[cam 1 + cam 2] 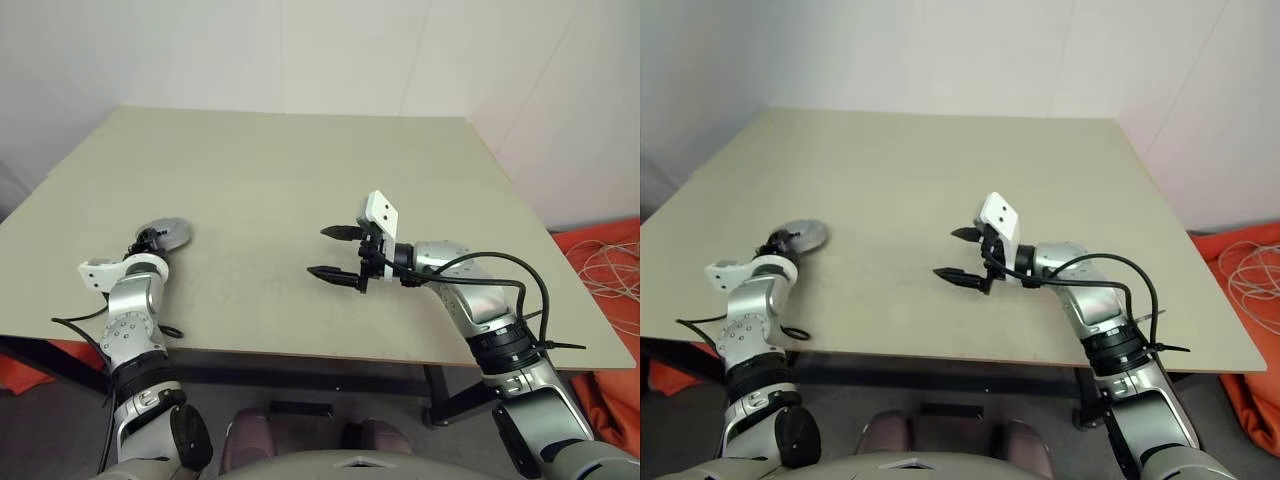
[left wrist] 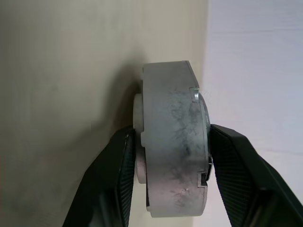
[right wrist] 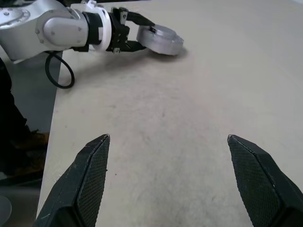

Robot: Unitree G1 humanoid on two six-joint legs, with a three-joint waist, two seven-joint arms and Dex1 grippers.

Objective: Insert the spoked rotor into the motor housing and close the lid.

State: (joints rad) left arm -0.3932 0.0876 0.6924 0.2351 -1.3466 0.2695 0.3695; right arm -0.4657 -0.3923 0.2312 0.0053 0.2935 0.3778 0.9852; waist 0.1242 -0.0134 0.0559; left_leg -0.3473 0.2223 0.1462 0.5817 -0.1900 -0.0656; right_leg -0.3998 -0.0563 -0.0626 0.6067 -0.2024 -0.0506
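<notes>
Motor housing [image 3: 161,40] hangs a little above the counter [image 1: 300,170] near its left edge, clamped across its flat faces between the left hand's [image 1: 152,238] two fingers. Right hand [image 1: 340,252] hangs over the counter's middle, near the front edge, fingers spread wide, grasping nothing.
</notes>
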